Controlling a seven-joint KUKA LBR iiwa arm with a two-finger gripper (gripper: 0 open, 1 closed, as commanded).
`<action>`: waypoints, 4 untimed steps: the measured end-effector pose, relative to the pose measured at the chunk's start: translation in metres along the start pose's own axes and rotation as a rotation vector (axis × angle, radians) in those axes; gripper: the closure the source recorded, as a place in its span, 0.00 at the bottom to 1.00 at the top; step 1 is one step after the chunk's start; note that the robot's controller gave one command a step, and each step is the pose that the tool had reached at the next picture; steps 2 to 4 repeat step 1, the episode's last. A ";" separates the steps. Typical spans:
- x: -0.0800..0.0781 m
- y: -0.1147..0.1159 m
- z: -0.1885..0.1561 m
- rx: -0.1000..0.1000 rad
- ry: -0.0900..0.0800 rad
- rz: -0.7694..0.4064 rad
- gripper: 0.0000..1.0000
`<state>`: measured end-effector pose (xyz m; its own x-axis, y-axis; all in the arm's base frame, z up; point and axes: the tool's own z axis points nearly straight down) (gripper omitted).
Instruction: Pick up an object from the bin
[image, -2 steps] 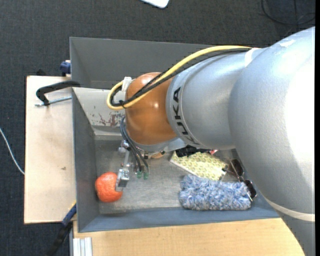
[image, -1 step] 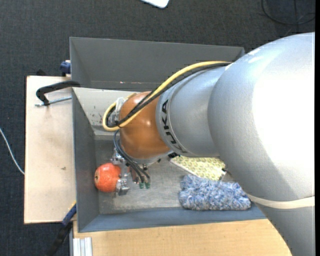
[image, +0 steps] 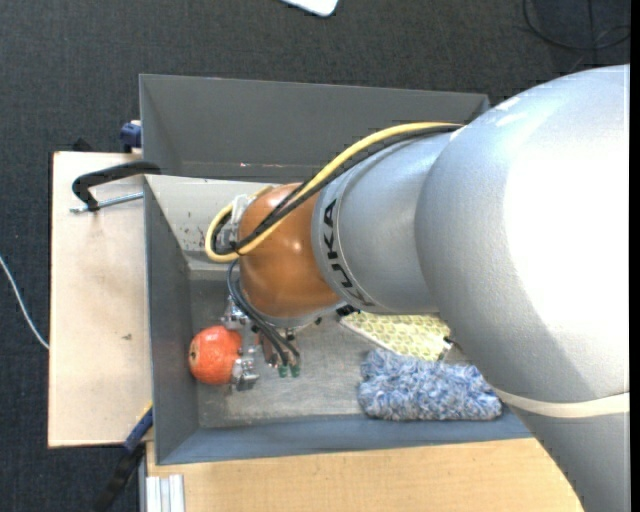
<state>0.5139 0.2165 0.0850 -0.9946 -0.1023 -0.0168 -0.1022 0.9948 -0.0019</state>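
My arm (image: 500, 230) runs off the right edge and covers the right wall and much of the floor of the bin (image: 170, 300). My orange wrist cover (image: 280, 260) hides the floor beneath it. The yellow patterned item (image: 400, 330) shows in part only, so its kind is undetermined. The right end of the blue fuzzy cloth (image: 425, 390) lies under the arm. My gripper (image: 248, 368) masks the right side of the orange ball (image: 210, 355); contact is unconfirmed.

light: bright, even | glare: white sheen on rounded silver arm shell (image: 520, 230), right of grey metal bin (image: 165, 300) | shadow: soft, bin's left floor
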 end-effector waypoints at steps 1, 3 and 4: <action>0.007 0.001 -0.160 -0.006 0.006 -0.061 1.00; 0.007 0.001 -0.160 -0.006 0.006 -0.061 1.00; 0.007 0.001 -0.160 -0.006 0.006 -0.061 1.00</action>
